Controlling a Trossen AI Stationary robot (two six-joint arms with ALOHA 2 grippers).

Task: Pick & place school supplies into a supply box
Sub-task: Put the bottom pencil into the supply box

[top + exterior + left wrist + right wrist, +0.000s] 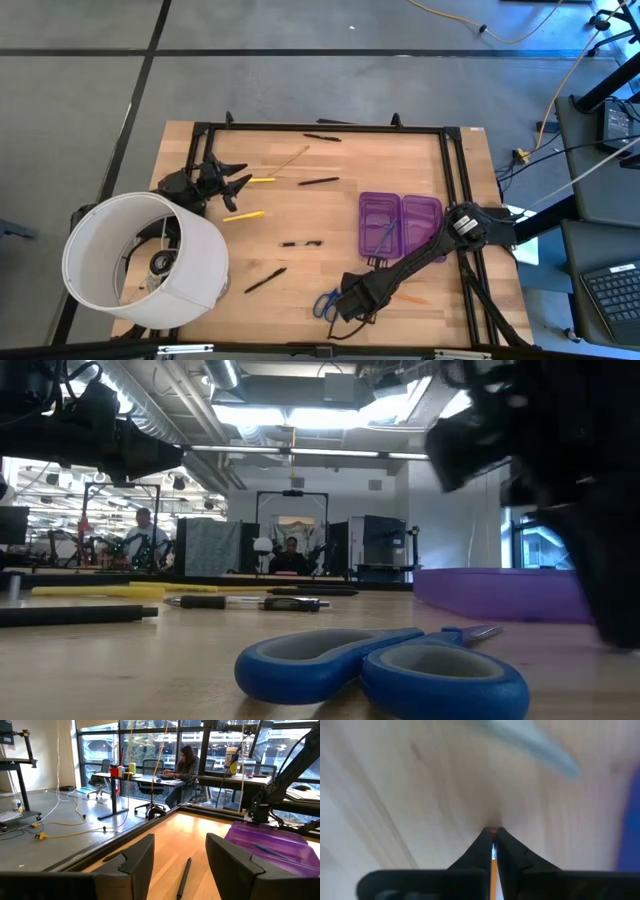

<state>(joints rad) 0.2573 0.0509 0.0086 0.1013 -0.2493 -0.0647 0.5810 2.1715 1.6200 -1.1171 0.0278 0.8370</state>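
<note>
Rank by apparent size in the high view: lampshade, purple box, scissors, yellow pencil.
1. Lampshade, clearly largest.
2. Purple box.
3 and 4. Scissors and yellow pencil: too alike, and the scissors are partly hidden by the right arm.

From my seat the orange pencil [492, 862] is mostly buried between the right gripper [492, 834] fingers, and beside the scissors [385, 672] that arm's just a dark blur.

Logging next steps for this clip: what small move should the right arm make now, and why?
Probably lift. The right gripper looks shut on an orange pencil low over the table, and the purple supply box lies open nearby.
</note>
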